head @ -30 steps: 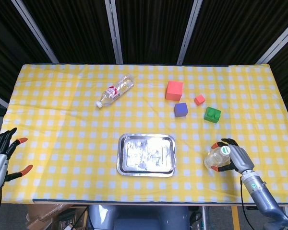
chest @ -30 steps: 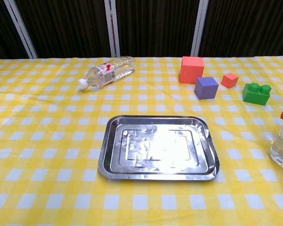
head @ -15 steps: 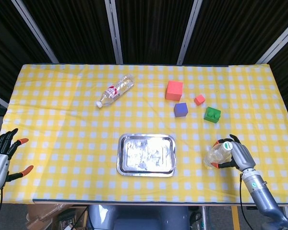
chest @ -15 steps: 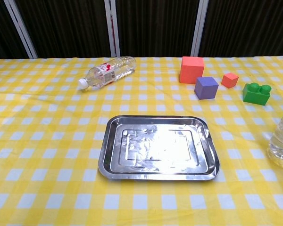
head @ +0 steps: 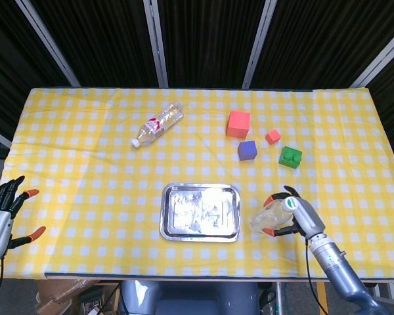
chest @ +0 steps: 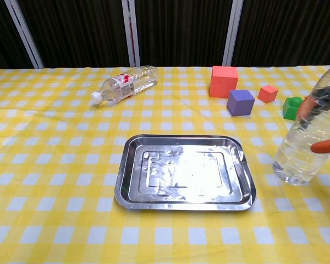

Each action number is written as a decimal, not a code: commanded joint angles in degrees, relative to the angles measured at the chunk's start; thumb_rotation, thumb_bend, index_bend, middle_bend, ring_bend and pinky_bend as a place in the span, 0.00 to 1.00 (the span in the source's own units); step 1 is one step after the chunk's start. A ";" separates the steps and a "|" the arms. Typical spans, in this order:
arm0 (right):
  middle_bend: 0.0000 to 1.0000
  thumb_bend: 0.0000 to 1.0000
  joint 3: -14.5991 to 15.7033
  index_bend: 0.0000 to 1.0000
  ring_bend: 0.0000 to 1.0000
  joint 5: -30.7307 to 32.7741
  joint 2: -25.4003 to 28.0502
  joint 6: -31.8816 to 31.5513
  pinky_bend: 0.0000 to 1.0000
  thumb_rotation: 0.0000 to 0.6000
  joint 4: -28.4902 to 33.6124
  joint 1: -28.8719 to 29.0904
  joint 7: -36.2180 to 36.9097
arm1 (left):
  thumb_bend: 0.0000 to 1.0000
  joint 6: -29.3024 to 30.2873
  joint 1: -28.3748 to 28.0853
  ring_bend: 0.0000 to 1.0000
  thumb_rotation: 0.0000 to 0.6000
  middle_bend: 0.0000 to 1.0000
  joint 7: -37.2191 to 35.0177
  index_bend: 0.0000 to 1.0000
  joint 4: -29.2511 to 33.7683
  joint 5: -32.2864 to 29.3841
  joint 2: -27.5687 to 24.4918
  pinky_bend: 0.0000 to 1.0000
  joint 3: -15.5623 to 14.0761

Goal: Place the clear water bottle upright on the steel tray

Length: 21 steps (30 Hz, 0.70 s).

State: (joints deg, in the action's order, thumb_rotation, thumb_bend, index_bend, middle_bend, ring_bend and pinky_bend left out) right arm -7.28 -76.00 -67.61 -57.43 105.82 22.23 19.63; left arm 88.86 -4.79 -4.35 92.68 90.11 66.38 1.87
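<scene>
My right hand grips a clear, label-free water bottle near its cap. The bottle hangs tilted just right of the steel tray, its base toward the tray. In the chest view the bottle is clearly tilted above the cloth, right of the tray, with my right hand wrapped around its upper part at the frame edge. The tray holds nothing. My left hand hovers off the table's left front corner with its fingers spread, holding nothing.
A second clear bottle with a red label lies on its side at the back left. A red cube, purple cube, small red cube and green brick sit back right of the tray.
My right hand has carried the clear bottle leftward, from the table's right front area to just beside the tray, and raised it. The left hand has stayed in place.
</scene>
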 commanded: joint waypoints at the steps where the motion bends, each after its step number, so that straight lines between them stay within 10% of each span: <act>1: 0.53 0.15 -0.27 0.65 0.28 0.88 -2.70 1.80 0.00 1.00 2.35 1.97 -2.51 | 0.18 -0.13 -0.03 0.00 1.00 0.00 0.08 0.23 -0.06 -0.14 0.00 0.00 0.03; 21: 0.53 0.15 -2.72 0.66 0.28 6.77 -15.16 0.52 0.00 1.00 -0.43 6.51 -12.28 | 0.18 -0.43 -0.08 0.00 1.00 0.00 -0.03 0.23 -0.05 -0.76 -0.22 0.00 0.28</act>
State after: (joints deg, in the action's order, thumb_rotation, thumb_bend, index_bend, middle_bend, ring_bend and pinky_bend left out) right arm -9.86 -69.43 -82.53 -56.87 105.58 28.53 7.64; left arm 88.44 -4.86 -4.38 92.63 89.35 66.15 2.15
